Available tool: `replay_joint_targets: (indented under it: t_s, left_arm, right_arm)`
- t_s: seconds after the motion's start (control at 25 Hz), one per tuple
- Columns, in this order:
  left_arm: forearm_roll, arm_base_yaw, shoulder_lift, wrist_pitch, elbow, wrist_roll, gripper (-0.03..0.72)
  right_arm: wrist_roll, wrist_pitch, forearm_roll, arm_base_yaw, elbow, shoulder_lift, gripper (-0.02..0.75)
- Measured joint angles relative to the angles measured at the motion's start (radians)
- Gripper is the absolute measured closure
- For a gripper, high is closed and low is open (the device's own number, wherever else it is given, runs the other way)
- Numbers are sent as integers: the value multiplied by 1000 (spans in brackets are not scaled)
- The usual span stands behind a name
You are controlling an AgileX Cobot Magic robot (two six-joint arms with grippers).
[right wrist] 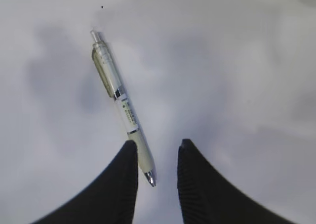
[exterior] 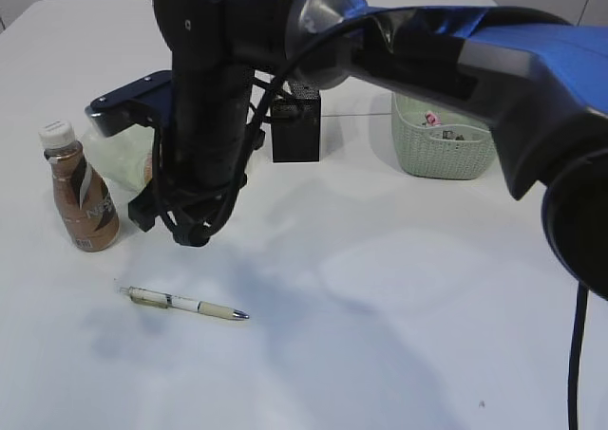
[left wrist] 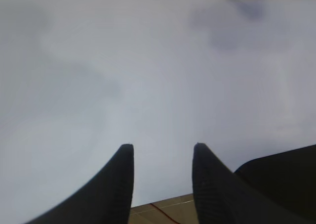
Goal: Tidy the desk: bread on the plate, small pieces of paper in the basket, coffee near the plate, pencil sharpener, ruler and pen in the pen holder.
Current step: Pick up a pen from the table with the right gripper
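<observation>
A: What sits on the surface (exterior: 399, 297)?
B: One pen (exterior: 183, 303), one coffee bottle (exterior: 80, 199), lettering unreadable, by the plate (exterior: 122, 158).
A: Pincers?
B: Right pincer (right wrist: 157, 147) parted over the pen tip; left pincer (left wrist: 163, 150) parted, empty.

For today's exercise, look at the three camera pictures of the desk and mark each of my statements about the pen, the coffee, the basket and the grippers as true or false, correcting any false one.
1. The pen lies flat on the desk. True.
2. The coffee bottle has tipped over. False: it stands upright, cap on.
3. The right gripper is clamped on the pen. False: its jaws stand apart over the pen's tip end, not gripping it.
4. The basket holds small items. True.
5. The left gripper carries the ruler. False: it is open and empty.
</observation>
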State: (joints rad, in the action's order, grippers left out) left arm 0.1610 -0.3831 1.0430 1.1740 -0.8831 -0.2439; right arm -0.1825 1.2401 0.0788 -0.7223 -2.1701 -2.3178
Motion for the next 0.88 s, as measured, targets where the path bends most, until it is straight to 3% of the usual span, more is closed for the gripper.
replay_joint_targets:
  t_s: [0.88]
  left_arm:
    - [-2,0,0,-6,0,0,413]
  right_arm:
    - [-9,0,42,0,57,0,496]
